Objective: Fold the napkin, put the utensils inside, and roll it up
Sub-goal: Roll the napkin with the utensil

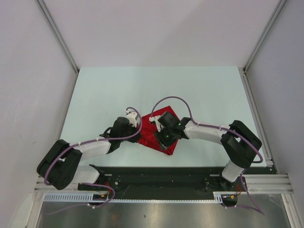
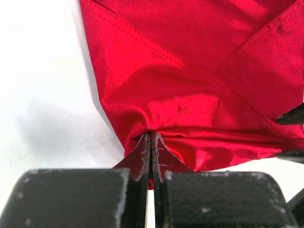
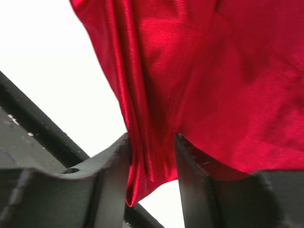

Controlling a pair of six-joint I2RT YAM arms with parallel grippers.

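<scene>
The red napkin [image 1: 153, 129] lies bunched on the pale table between my two arms. My left gripper [image 1: 140, 135] is shut on its near-left edge; in the left wrist view the jaws [image 2: 153, 137] pinch a fold of the napkin [image 2: 190, 71]. My right gripper [image 1: 164, 138] sits over the napkin's right part. In the right wrist view its jaws [image 3: 152, 142] stand apart, open, with a hanging bunch of napkin [image 3: 213, 85] between them, and a gap shows beside the right finger. The utensils are out of view.
The black base plate [image 1: 156, 175] runs along the near edge in front of the napkin. The light table [image 1: 118, 90] stretches away toward grey walls and metal rails [image 1: 59, 38]. The right arm's dark fingertips [image 2: 292, 116] show at the edge of the left wrist view.
</scene>
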